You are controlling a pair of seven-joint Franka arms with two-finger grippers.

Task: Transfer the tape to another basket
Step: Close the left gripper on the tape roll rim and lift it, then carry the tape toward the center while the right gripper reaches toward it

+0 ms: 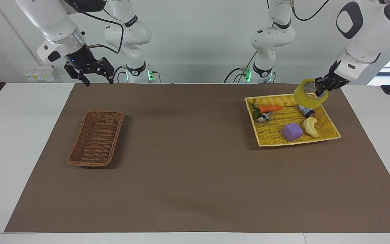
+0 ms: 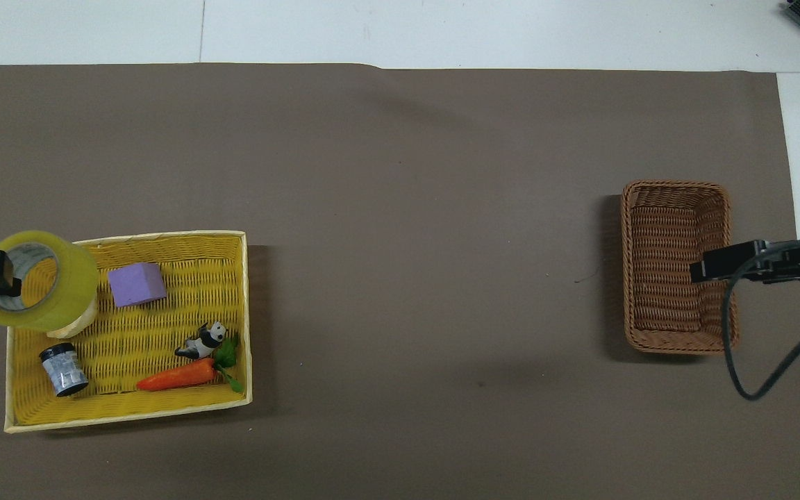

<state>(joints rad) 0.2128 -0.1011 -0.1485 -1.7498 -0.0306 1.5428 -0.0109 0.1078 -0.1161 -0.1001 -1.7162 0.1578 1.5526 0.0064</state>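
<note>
The tape (image 1: 309, 98), a wide translucent yellow roll, hangs in the air tilted, over the outer end of the yellow tray (image 1: 296, 142). My left gripper (image 1: 321, 88) is shut on the roll's wall, with one finger inside the ring. From overhead the tape (image 2: 42, 281) covers the tray's edge. The brown wicker basket (image 1: 95, 142) lies empty toward the right arm's end of the table. My right gripper (image 1: 99, 79) hangs open and holds nothing, raised above the basket's outer side.
In the yellow tray (image 2: 129, 417) lie a carrot (image 1: 269, 108), a panda figure (image 1: 264, 117), a purple block (image 1: 292, 131), a pale banana toy (image 1: 310, 127) and a small can (image 2: 63, 370). A brown mat (image 1: 188, 169) covers the table between the two baskets.
</note>
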